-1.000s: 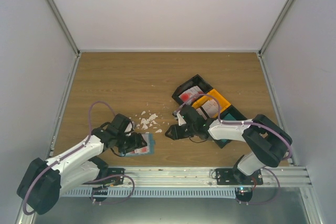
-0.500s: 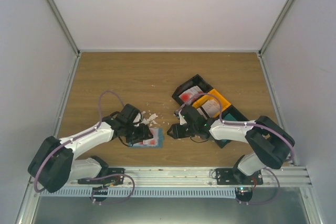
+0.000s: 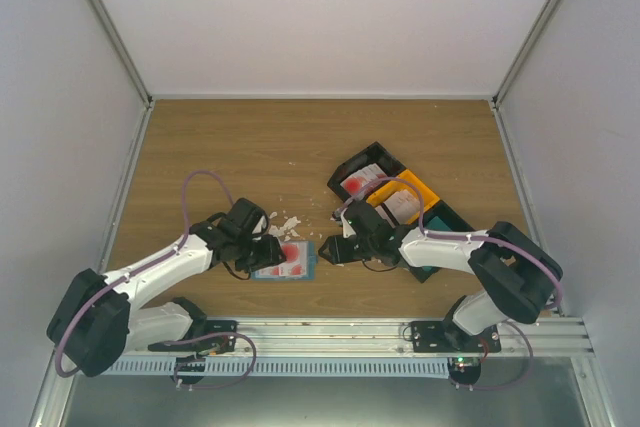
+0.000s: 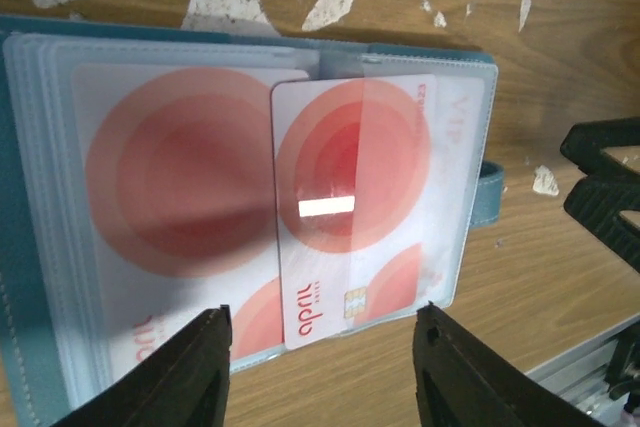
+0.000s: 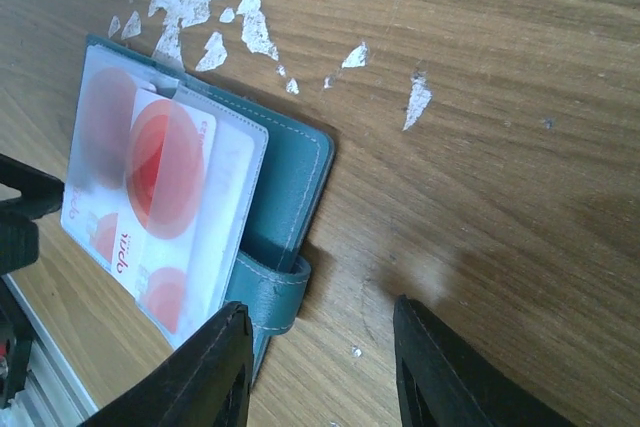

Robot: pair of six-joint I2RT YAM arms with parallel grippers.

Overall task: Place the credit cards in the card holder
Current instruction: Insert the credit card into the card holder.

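The blue-teal card holder (image 3: 300,269) lies open on the table between the two grippers, also seen in the left wrist view (image 4: 30,277) and the right wrist view (image 5: 290,172). A red-and-white credit card (image 4: 345,197) sits partly inside its right clear pocket, its left edge sticking out; it also shows in the right wrist view (image 5: 160,187). Another red-and-white card (image 4: 170,187) fills the left pocket. My left gripper (image 4: 322,315) is open and empty just above the holder's near edge. My right gripper (image 5: 318,309) is open and empty beside the holder's strap (image 5: 272,292).
A black tray (image 3: 352,162) with an orange tray (image 3: 425,195) lies behind the right arm and holds more cards (image 3: 358,183). Torn white scraps (image 3: 282,224) are scattered just beyond the holder. The rail edge (image 3: 330,332) runs close in front.
The left gripper and the card holder have shifted to the right and a little farther from the near edge, closer to the right gripper. The right gripper has hardly moved.
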